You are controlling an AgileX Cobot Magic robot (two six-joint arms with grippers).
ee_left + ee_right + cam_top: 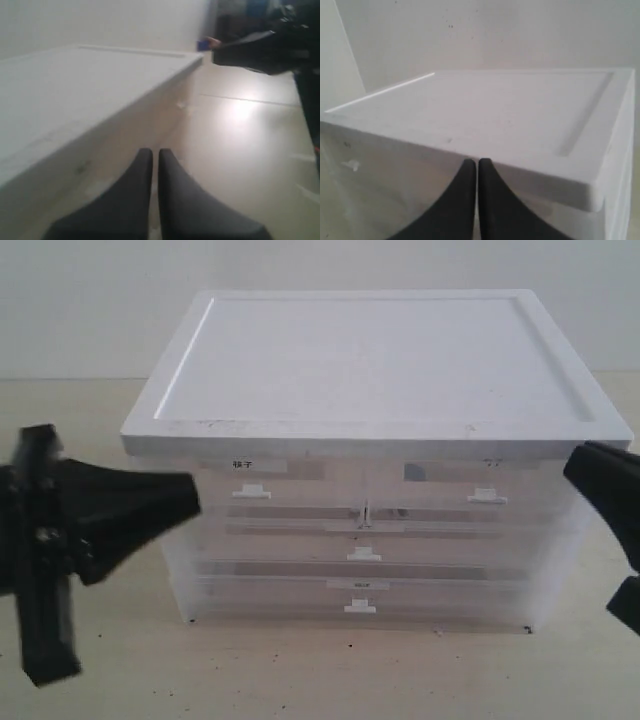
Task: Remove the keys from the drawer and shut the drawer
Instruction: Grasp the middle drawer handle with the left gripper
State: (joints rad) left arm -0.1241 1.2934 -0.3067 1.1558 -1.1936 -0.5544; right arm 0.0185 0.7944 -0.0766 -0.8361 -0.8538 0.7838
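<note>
Exterior view: cabinet point(370, 370) on tabletop point(300, 670), drawers point(290, 485) all pushed in.
Left pincer point(155, 151) and right pincer point(477, 161) both closed, empty, flanking cabinet. Keys not visible; location cannot tell.

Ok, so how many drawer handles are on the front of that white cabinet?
4 handles on the cabinet front: top-left handle, top-right handle, middle handle centred below them, and bottom handle centred lowest. None appears hidden.

White-topped drawer cabinet point(370, 360), translucent drawers point(300, 480) all flush. Left of cabinet: blurred black left gripper point(180, 505). Right of cabinet: right gripper point(590, 472), partly cropped.
</note>
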